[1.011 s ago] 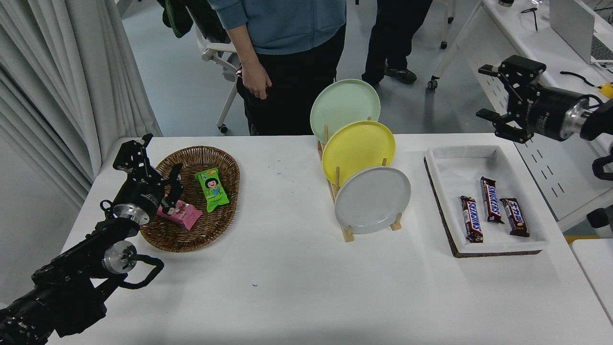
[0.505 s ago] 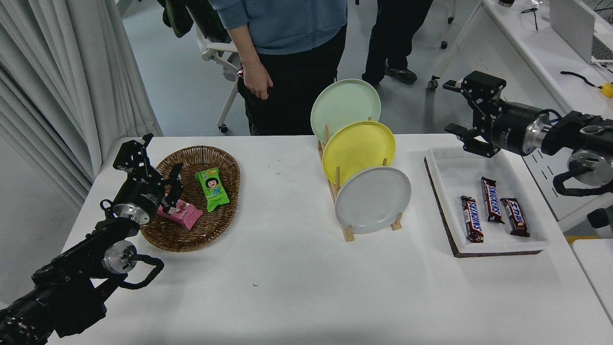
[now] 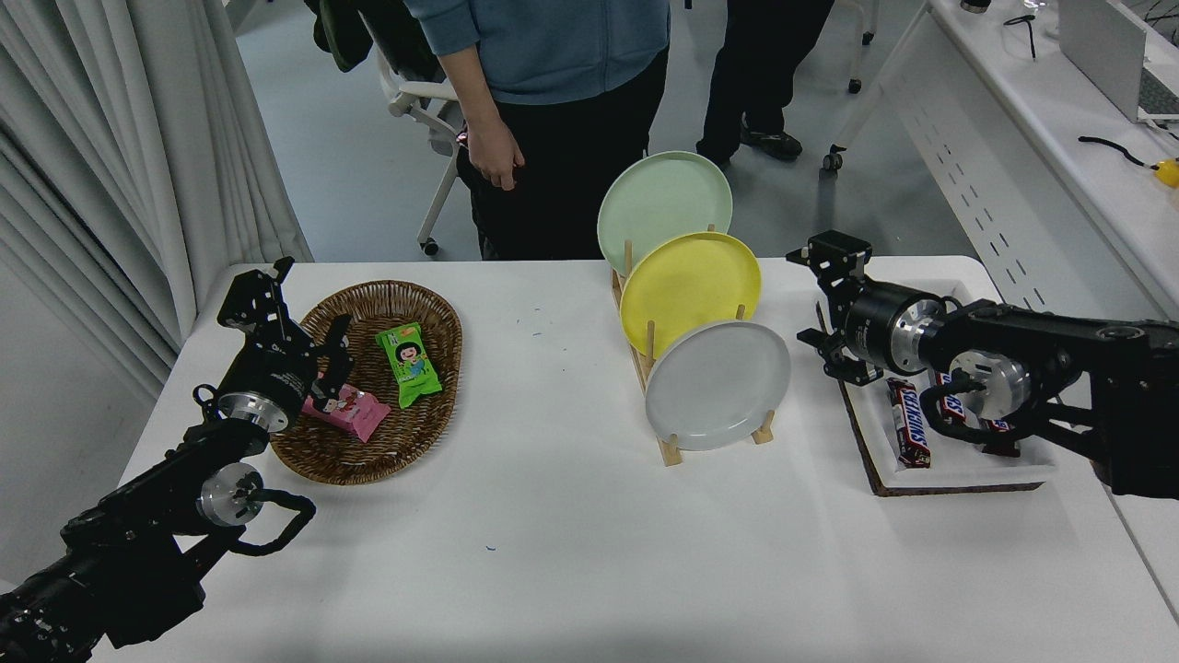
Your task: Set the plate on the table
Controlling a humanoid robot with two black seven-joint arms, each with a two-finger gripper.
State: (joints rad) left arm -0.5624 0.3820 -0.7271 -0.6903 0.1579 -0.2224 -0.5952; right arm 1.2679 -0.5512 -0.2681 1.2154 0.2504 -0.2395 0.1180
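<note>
Head view: we note right gripper (image 3: 811, 308) fingers spread, empty, just right of plate (image 3: 717, 384) standing in rack (image 3: 670, 448); left gripper (image 3: 285, 318) parked, fingers apart.

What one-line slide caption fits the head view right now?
Right pincer open beside the grey plate, which stands in the wooden rack on the white table.

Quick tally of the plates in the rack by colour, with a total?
Pale green plate: 1
Yellow plate: 1
Light-grey plate: 1
Total: 3, all standing in the wooden rack.
</note>
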